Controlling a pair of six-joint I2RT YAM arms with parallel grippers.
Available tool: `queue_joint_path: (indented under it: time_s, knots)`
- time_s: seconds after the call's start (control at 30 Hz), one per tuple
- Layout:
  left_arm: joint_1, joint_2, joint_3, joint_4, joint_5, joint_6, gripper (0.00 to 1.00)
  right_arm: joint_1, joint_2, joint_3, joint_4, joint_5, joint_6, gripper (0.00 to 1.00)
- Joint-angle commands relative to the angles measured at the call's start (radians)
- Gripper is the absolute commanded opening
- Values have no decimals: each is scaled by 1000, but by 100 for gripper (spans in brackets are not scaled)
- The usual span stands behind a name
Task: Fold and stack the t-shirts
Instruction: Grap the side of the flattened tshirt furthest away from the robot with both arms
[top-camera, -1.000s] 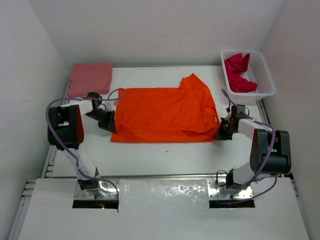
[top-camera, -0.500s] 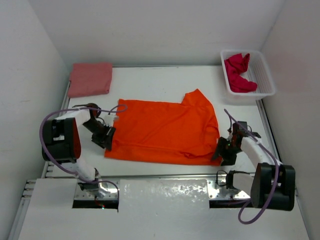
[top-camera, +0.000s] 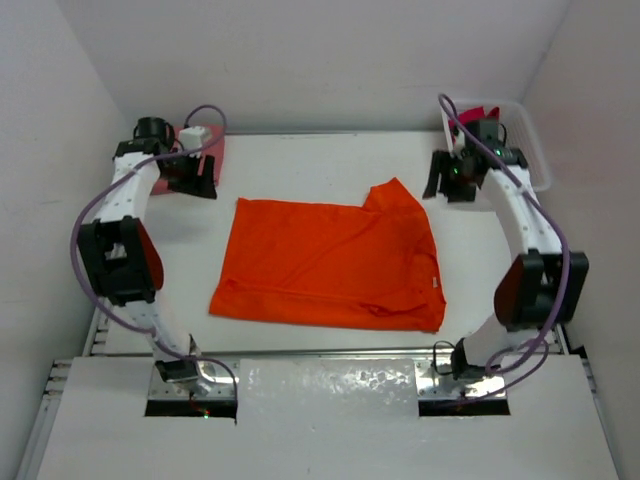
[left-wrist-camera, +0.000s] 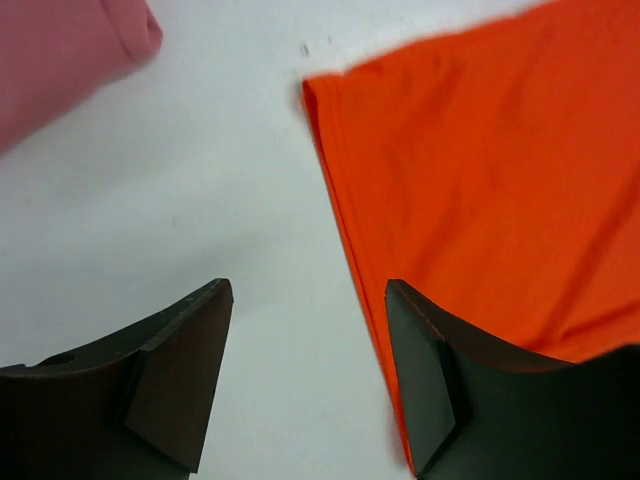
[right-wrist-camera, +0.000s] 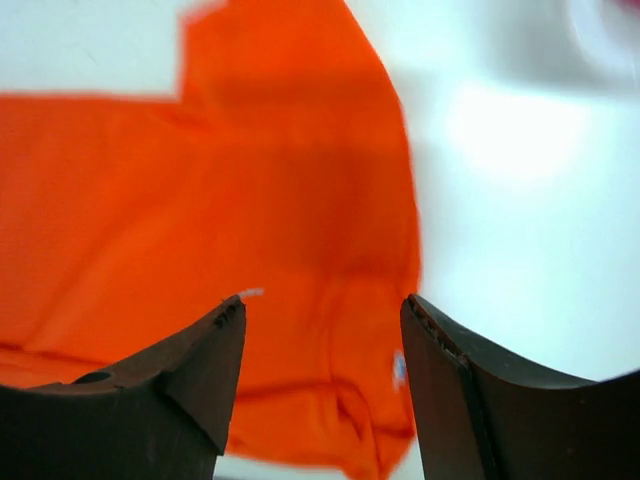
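Note:
The orange t-shirt (top-camera: 330, 265) lies spread flat in the middle of the table, one sleeve pointing to the far right, and neither gripper touches it. My left gripper (top-camera: 196, 178) hangs open at the far left, above the folded salmon-pink t-shirt (top-camera: 214, 155), which the arm mostly hides. The left wrist view has that pink shirt (left-wrist-camera: 60, 60) at top left and the orange shirt's edge (left-wrist-camera: 500, 180) on the right, with bare table between the open fingers (left-wrist-camera: 180, 380). At the far right my right gripper (top-camera: 446, 183) is open and empty, looking down on the orange shirt (right-wrist-camera: 250, 200). A crimson t-shirt (top-camera: 489, 111) peeks out of the basket.
A white mesh basket (top-camera: 538, 160) stands at the far right corner, partly behind the right arm. White walls close in on the left, right and back. The table's raised front rail (top-camera: 320, 352) runs just below the orange shirt.
Both grippers opened and let go of the orange shirt after drawing it toward the near edge. They then lifted and swung to the far side, left toward the pink shirt, right toward the basket.

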Motion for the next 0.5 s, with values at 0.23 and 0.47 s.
queue_joint_path:
  time_s: [0.23, 0.47]
  knots:
    - [-74, 250, 102, 330, -1, -324, 68, 75, 701, 560, 105, 72, 49, 63]
    - [-111, 380, 88, 411, -33, -376, 69, 84, 983, 808, 166, 24, 87, 64]
